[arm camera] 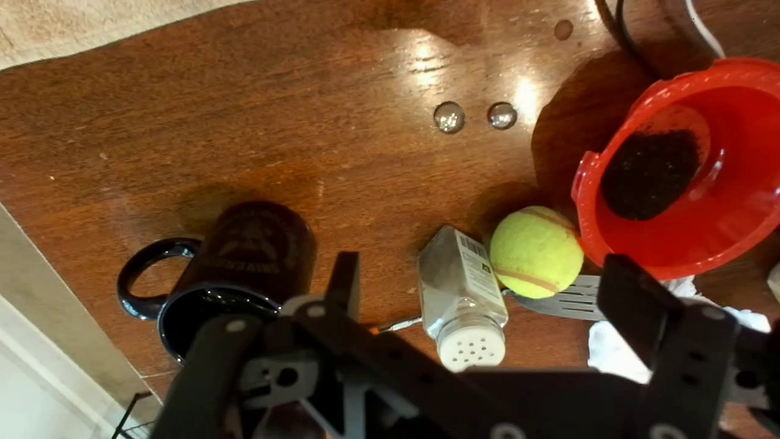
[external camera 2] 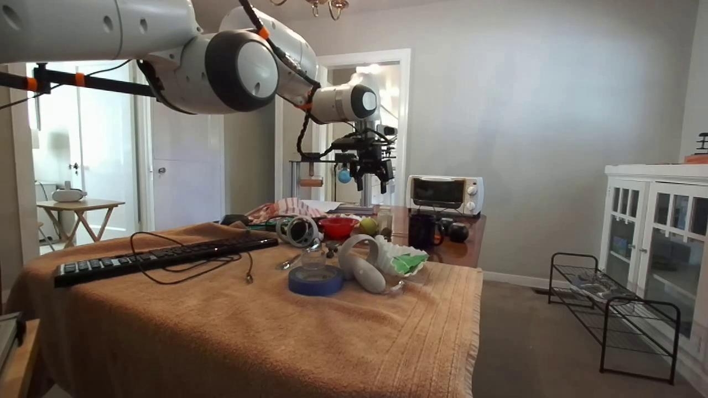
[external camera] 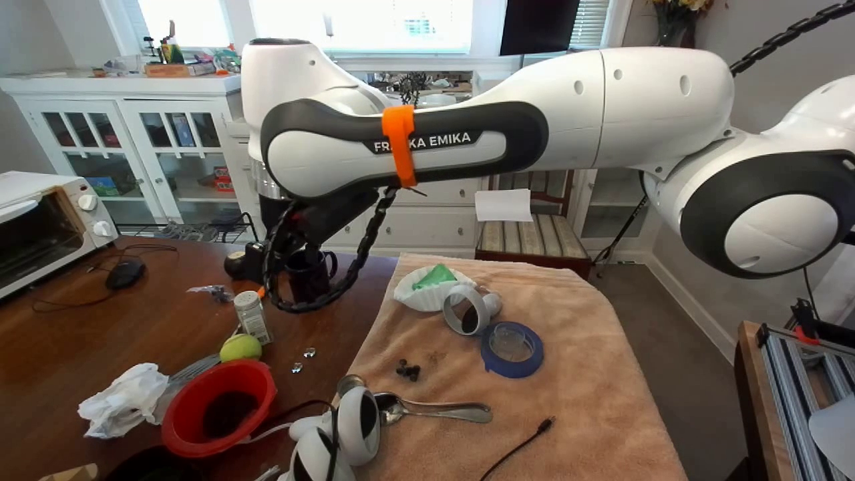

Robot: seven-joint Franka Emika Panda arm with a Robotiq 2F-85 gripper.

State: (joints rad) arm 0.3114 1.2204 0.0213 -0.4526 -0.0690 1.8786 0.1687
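Gripper (arm camera: 484,274) spread wide above shaker (arm camera: 454,286) — red bowl (arm camera: 731,207) w/ dark stuff (arm camera: 652,174) in btm, coffee filter (external camera: 415,298) w/ green scrap (external camera: 435,276), mug (arm camera: 262,244) — contents unclear.

1. Tennis ball (arm camera: 536,252): fluorescent yellow, tan seams.
2. Seasoning shaker (arm camera: 451,286): white cap (arm camera: 471,347), white label (arm camera: 478,268) (its barcode (arm camera: 470,245) black).
3. Mug (arm camera: 250,250): near-black, faint printed emblem.
4. Bowl (arm camera: 731,195): red.
5. Tape roll (external camera 2: 315,283): blue.
6. Chair seat (external camera: 534,236): striped.
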